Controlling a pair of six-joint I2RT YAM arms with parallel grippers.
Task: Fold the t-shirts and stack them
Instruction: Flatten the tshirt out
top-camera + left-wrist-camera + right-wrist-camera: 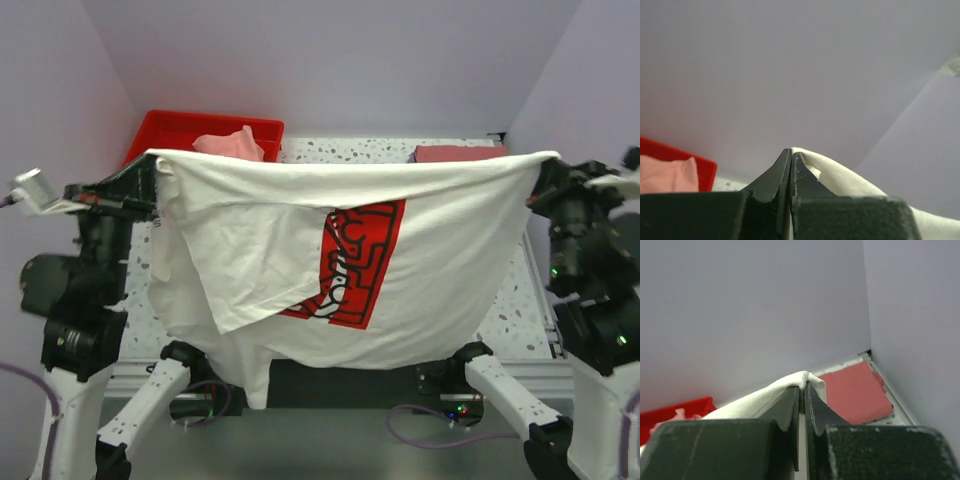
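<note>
Scene: white t-shirt (450,250) held up in the air and stretched wide between two robot arms, above a speckled bench (350,150) enclosed by pale lilac walls (330,60).
White t-shirt, shape: the top edge runs almost straight from one gripper to the other. The body hangs down like a curtain and hides most of the bench. A loose flap of the same cloth lies folded across the front on the left half. The lower edge reaches the bench's near edge, and one corner droops lower, left of centre.
Chest print (365,255): red rectangle with black and white line lettering, turned sideways near the middle of the cloth. The flap covers its left part.
Left gripper (791,156): jaws pressed together, pinching the white t-shirt's upper left corner, above the bench's left edge.
Right gripper (803,389): jaws clamped on the upper right corner, with white cloth bunched over the fingertips, above the bench's right edge.
Pink t-shirt (232,145): crumpled inside a red tray (165,125) at the bench's far left corner.
Dusty-red t-shirt (855,390): lies flat on the bench in the far right corner, close to where the walls meet.
</note>
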